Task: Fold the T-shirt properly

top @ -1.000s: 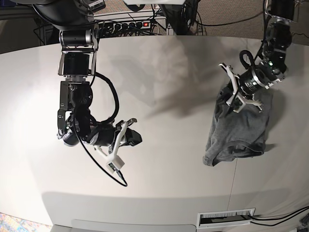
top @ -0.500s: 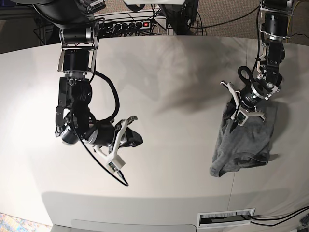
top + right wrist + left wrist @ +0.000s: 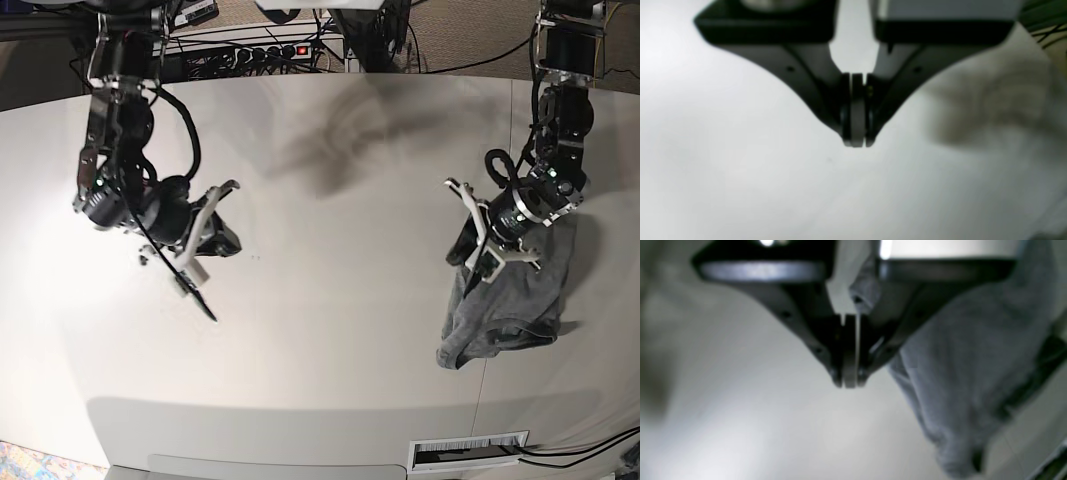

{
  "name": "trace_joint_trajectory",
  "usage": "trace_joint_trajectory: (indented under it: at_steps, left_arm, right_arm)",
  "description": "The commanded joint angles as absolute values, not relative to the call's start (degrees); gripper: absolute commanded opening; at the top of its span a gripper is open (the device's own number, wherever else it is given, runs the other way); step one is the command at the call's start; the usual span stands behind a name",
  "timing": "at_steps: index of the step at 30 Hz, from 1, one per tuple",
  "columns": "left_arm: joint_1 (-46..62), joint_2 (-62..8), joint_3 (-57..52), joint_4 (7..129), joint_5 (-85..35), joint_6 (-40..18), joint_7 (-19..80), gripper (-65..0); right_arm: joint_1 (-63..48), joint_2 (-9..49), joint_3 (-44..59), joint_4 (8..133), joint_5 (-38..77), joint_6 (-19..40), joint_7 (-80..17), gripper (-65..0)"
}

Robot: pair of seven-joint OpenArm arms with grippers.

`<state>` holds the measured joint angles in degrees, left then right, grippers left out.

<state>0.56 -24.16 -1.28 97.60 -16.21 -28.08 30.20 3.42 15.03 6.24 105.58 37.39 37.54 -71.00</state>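
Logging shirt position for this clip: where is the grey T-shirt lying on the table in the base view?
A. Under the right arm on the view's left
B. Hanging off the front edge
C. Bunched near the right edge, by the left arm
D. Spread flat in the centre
C: the T-shirt lies crumpled at the view's right, beside the left gripper; the centre of the table is bare.

I count one T-shirt (image 3: 505, 305), one table (image 3: 340, 330), one power strip (image 3: 270, 50), and my two grippers, left (image 3: 478, 250) and right (image 3: 215, 235).
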Motion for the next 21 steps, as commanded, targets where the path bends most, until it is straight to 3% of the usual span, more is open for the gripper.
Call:
trace_joint_trajectory:
  at_steps: [1,4,11,21]
  left_arm:
    - [0.8,-24.8,-1.7,100.9,-18.0,-26.3,31.2,-65.0]
    - [4.7,-24.8,-1.7,107.5,-18.8,-22.0,33.5,-65.0]
    - [16.1,-24.8,-5.7,114.5,-19.6,-20.1,34.3,-65.0]
    - [35.9,-24.8,-19.6,120.3,-28.8,-21.0,34.7,-65.0]
  right_arm:
    - [2.3,15.6,8.4,107.2,38.0,37.7,-69.0,-65.0]
    - [-3.8,15.6,14.9,110.1,37.7,37.7,-65.2,-65.0]
    - [-17.5,15.6,27.9,119.7,37.7,37.7,-62.1,-65.0]
    - [-34.7,15.4,32.1,124.9,37.6,37.7,-60.0,-65.0]
